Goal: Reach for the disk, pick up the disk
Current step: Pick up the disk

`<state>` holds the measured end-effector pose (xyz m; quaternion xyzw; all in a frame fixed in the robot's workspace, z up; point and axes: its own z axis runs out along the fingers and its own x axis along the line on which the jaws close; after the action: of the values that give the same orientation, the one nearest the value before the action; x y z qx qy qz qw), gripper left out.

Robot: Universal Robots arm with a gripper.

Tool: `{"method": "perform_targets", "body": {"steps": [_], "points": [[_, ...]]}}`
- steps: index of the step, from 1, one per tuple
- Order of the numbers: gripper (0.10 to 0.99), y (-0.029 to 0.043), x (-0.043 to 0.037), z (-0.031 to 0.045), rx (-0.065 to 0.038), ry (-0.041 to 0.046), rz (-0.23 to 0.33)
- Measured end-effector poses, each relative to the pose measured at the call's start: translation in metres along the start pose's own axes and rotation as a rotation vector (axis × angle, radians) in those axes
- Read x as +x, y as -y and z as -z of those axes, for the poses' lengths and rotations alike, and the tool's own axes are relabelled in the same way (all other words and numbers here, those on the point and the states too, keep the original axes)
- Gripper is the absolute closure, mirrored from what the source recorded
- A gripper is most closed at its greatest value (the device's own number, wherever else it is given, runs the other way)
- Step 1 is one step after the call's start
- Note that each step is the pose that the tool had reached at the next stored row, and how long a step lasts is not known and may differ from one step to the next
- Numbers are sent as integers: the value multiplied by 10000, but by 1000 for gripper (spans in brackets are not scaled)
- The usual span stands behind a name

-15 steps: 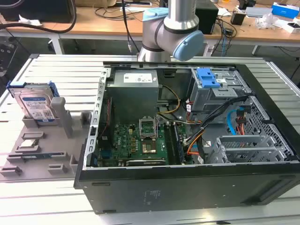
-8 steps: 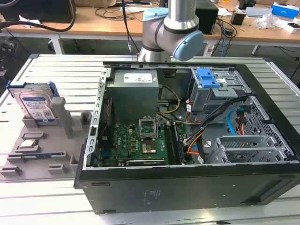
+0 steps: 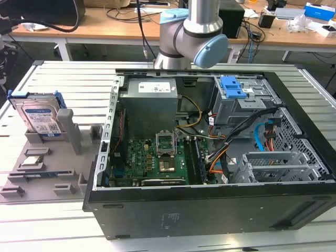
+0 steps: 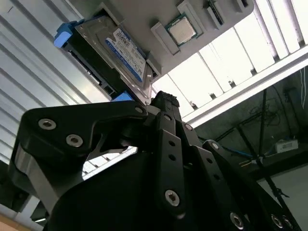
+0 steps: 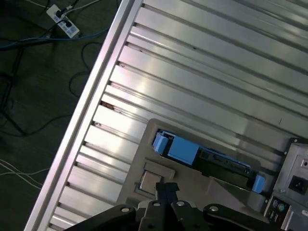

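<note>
End effector closed and empty, pointed toward the disk in its holder.

In both wrist views my end effector (image 4: 161,102) (image 5: 166,188) has its fingertips pressed together with nothing between them. The disk (image 3: 39,118) stands on edge, leaning back, in a slot of the grey holder (image 3: 73,139) on the slatted desk (image 3: 63,79). That is at the exterior view's left, right beside the open computer case (image 3: 210,210). In the second wrist view the disk (image 4: 120,48) shows its labelled face and blue bracket, near a small silver chip (image 4: 182,30) seated in the same holder.
</note>
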<state>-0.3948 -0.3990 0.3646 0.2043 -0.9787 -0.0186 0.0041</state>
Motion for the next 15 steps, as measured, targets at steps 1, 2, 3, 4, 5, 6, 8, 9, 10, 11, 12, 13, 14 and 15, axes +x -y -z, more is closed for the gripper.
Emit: {"method": "perform_targets", "body": {"steps": [1, 2, 3, 4, 5, 6, 8, 9, 10, 11, 12, 13, 14, 15], "points": [[980, 0, 0, 0, 0, -6, 162], [980, 0, 0, 0, 0, -20, 533], [980, 0, 0, 0, 0, -26, 689], [980, 0, 0, 0, 0, -32, 845], [980, 0, 0, 0, 0, -41, 1077], [980, 0, 0, 0, 1, -47, 1229], [980, 0, 0, 0, 1, -60, 1550], [980, 0, 0, 0, 0, -63, 1645], [980, 0, 0, 0, 0, -66, 1720], [980, 0, 0, 0, 1, -71, 1850], [980, 0, 0, 0, 1, -74, 1932], [980, 0, 0, 0, 1, -77, 2007], [980, 0, 0, 0, 0, -79, 2085], [980, 0, 0, 0, 1, -83, 2160]]}}
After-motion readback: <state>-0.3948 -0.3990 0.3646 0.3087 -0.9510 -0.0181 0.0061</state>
